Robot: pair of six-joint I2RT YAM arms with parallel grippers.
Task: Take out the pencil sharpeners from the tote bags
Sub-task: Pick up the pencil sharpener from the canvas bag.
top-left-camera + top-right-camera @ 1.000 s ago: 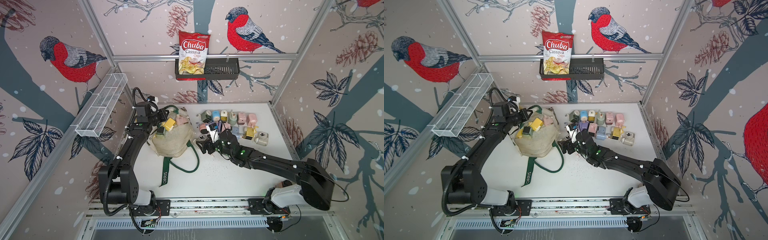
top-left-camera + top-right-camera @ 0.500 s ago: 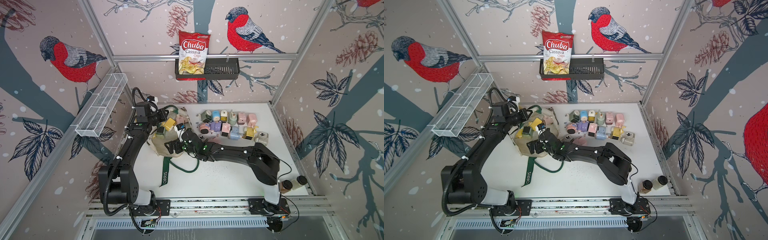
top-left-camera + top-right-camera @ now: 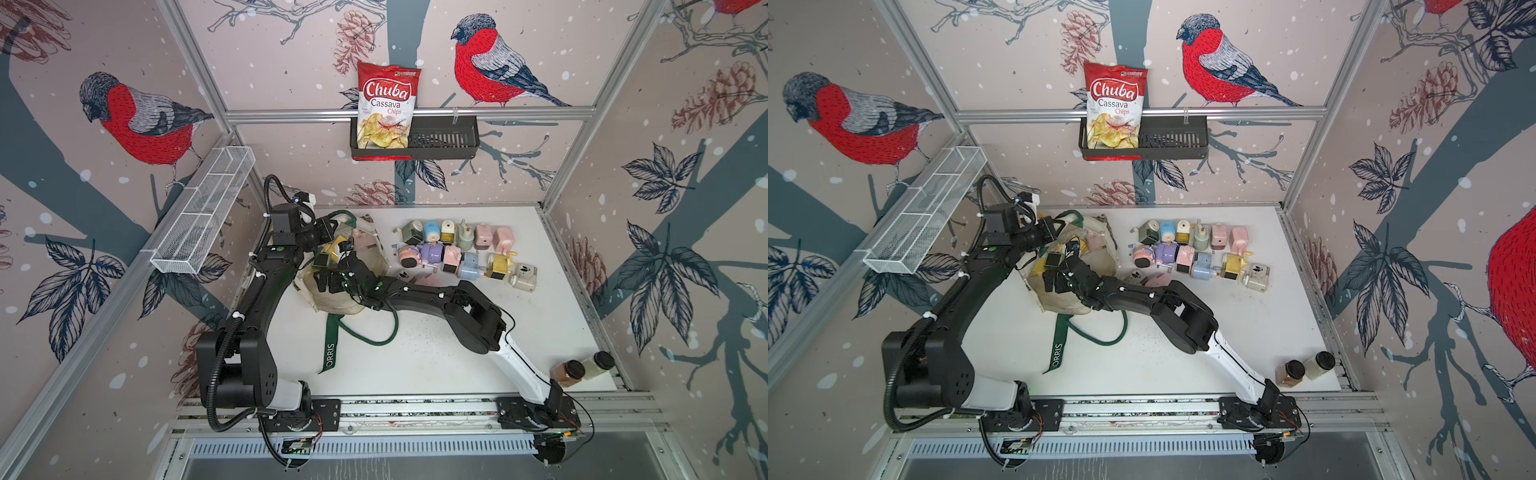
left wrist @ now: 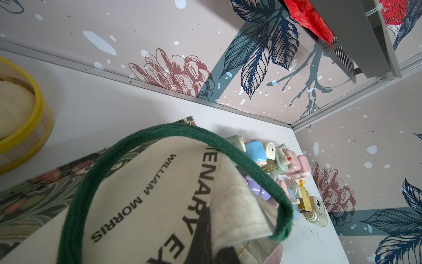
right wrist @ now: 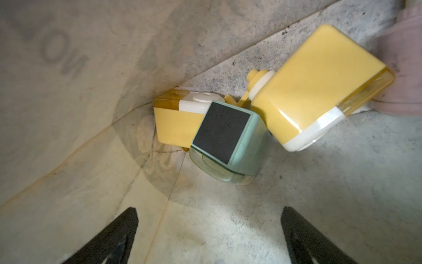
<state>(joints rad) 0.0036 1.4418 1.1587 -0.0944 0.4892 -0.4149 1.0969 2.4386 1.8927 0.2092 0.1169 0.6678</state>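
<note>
1. A cream canvas tote bag (image 3: 328,299) lies slumped on the far left of the white desk (image 3: 457,353). Its mouth gapes upward, and one dark green strap (image 3: 331,349) lettered "ORRIS" trails toward the near edge.
2. The left hand (image 3: 331,231) is clamped tight on the bag's far rim, just beside the looping green handle (image 4: 159,132), and the mouth stands open beneath it.
3. The right hand (image 5: 209,214) reaches down into the bag from the right. Its fingers are spread wide and grip nothing, and they are clear of the contents.
4. Inside the bag, the right wrist view shows a green sharpener (image 5: 226,141) with a black base. It is wedged between two yellow sharpeners (image 5: 319,86), touching both, while a pink shape blurs at the edge of that view.
5. Two rows of pastel pencil sharpeners (image 3: 457,249) sit out on the desk to the right of the bag, toward the far wall. They are pink, blue, lilac, green, yellow and cream.
6. Two dark-lidded jars (image 3: 586,368) stand side by side at the near right corner.
7. A red-and-white chips bag (image 3: 386,108) stands in a black basket (image 3: 444,141) on the far wall, and a white wire basket (image 3: 203,216) hangs on the left wall.
</note>
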